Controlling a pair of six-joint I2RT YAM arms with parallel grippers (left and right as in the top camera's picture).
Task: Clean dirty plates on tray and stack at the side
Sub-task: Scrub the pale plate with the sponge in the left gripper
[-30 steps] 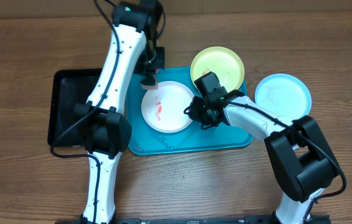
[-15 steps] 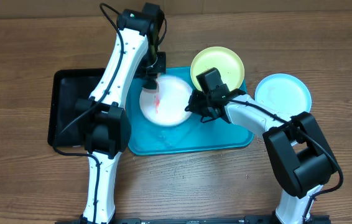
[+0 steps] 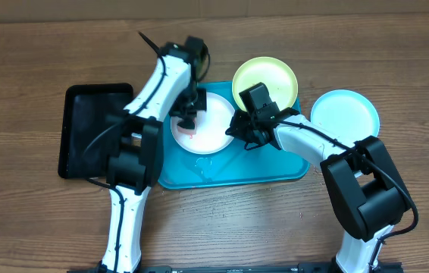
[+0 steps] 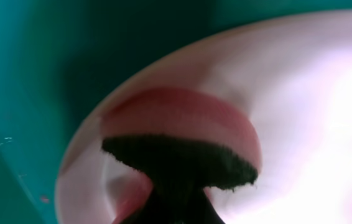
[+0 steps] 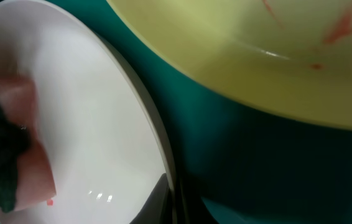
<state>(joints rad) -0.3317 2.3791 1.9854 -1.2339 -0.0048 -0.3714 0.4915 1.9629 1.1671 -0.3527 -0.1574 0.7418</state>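
Your left claw [image 3: 187, 120] closed on the sponge [image 4: 179, 121], scrub the white plate [image 3: 216, 125] firmly while your right claw [image 3: 237, 131], seemingly pinching its rim, holds it steady.

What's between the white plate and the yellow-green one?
A bare strip of the turquoise tray, shown in the right wrist view between the white plate and yellow-green plate. Overhead, the right gripper covers part of that gap.

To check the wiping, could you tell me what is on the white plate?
A pink sponge with dark backing lies on the white plate, under the left gripper. Whatever is beneath it is covered.
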